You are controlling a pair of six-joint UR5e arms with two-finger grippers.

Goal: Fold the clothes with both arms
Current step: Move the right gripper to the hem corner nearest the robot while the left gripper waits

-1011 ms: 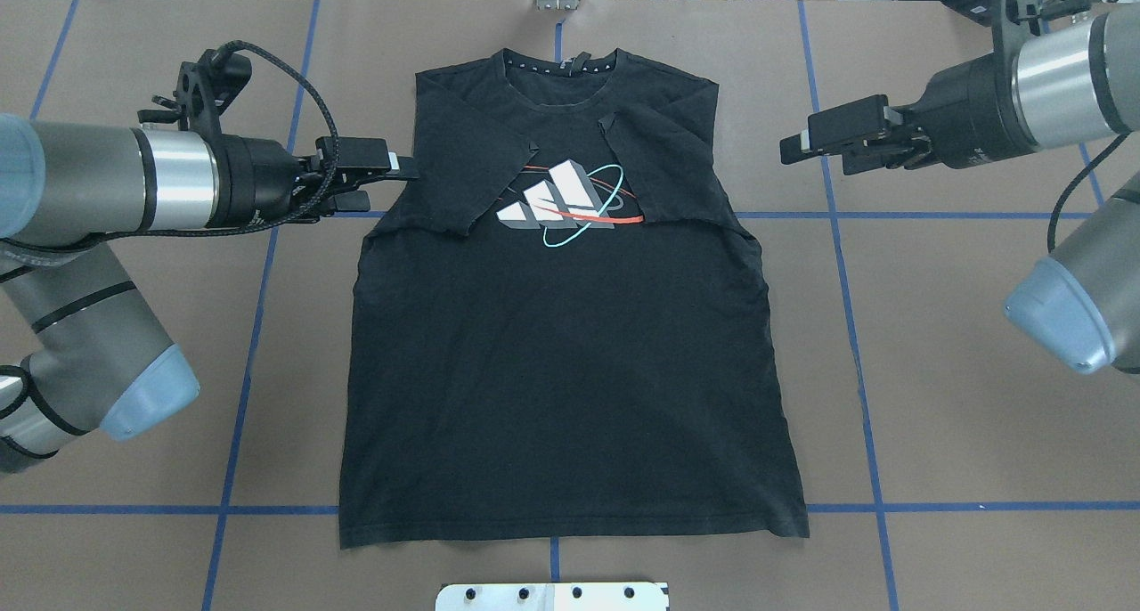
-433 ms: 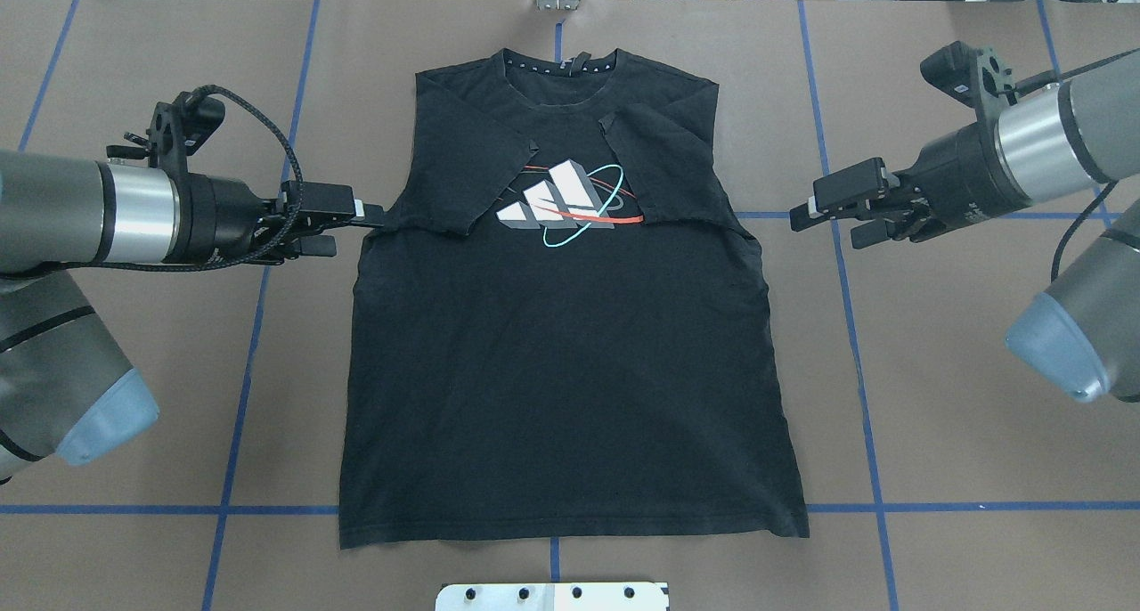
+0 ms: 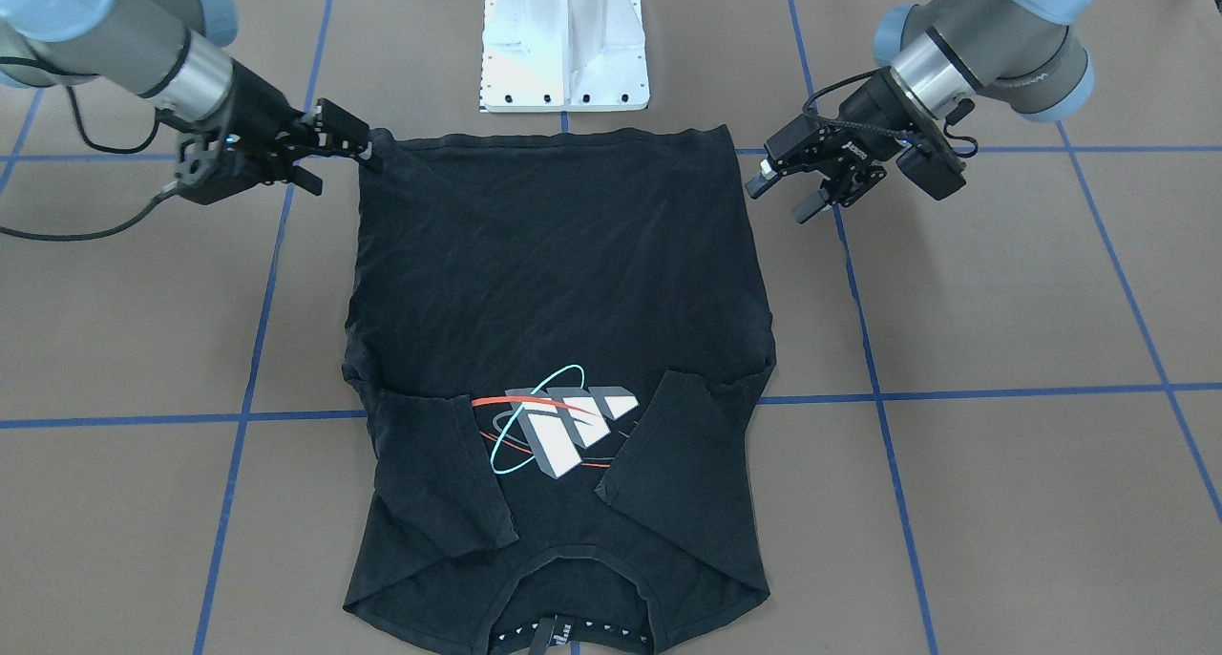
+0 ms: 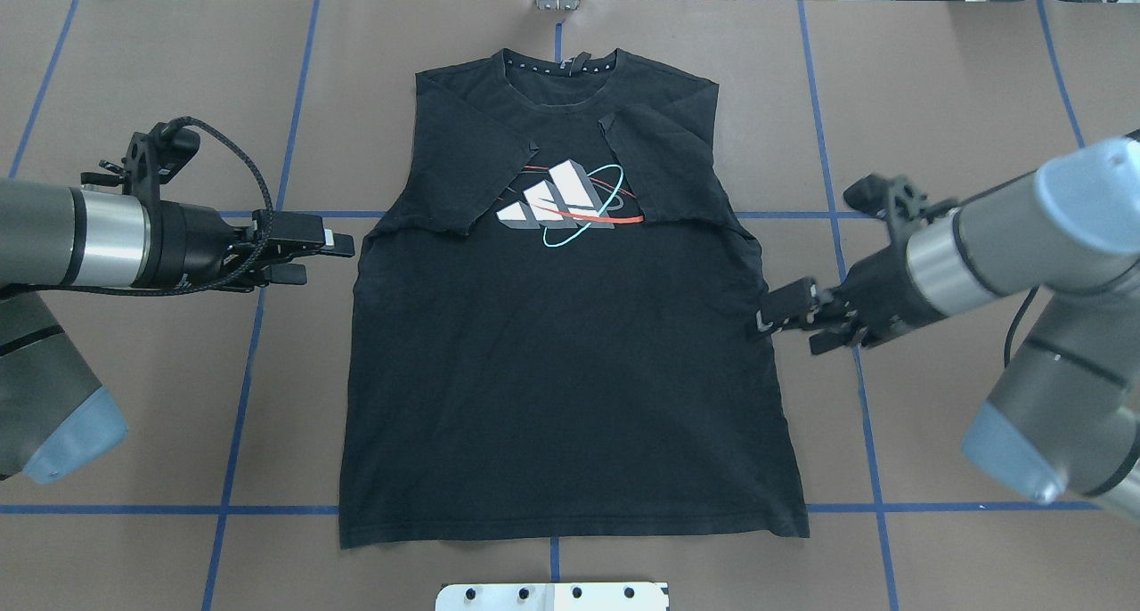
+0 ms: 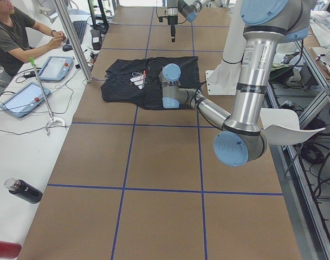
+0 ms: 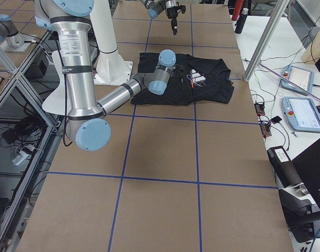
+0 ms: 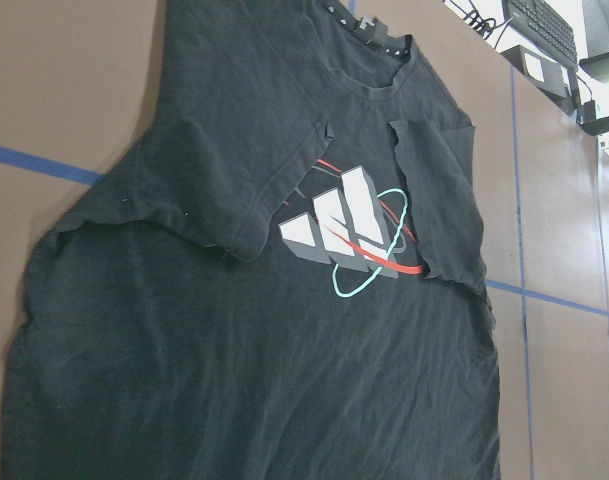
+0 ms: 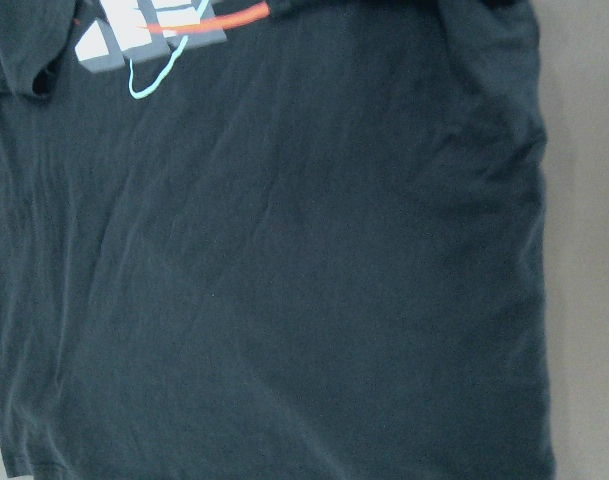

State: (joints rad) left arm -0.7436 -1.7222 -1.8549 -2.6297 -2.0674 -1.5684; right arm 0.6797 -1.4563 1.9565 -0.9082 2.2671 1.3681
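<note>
The black T-shirt (image 4: pixel 561 370) lies flat on the table, logo (image 4: pixel 561 203) up, collar on the far side, both sleeves folded in over the chest. It also shows in the front-facing view (image 3: pixel 563 273) and in both wrist views (image 7: pixel 234 350) (image 8: pixel 284 280). My left gripper (image 4: pixel 322 256) is open and empty, just off the shirt's left edge below the sleeve fold; the front-facing view (image 3: pixel 781 200) shows it too. My right gripper (image 4: pixel 788 335) is open, one fingertip over the shirt's right edge at mid-body; it also shows in the front-facing view (image 3: pixel 342 170). I cannot tell whether it touches the fabric.
The white pedestal base (image 3: pixel 565 44) stands just behind the hem. Blue tape lines (image 4: pixel 249 326) cross the brown table cover. In the exterior left view a seated person (image 5: pixel 13 32), tablets (image 5: pixel 53 67) and a bottle (image 5: pixel 21 189) are on the white side bench.
Both grippers have moved toward the robot along the shirt's sides. The right one has come in from beside the sleeve to the shirt's right edge. Both stay open; the shirt has not moved.
</note>
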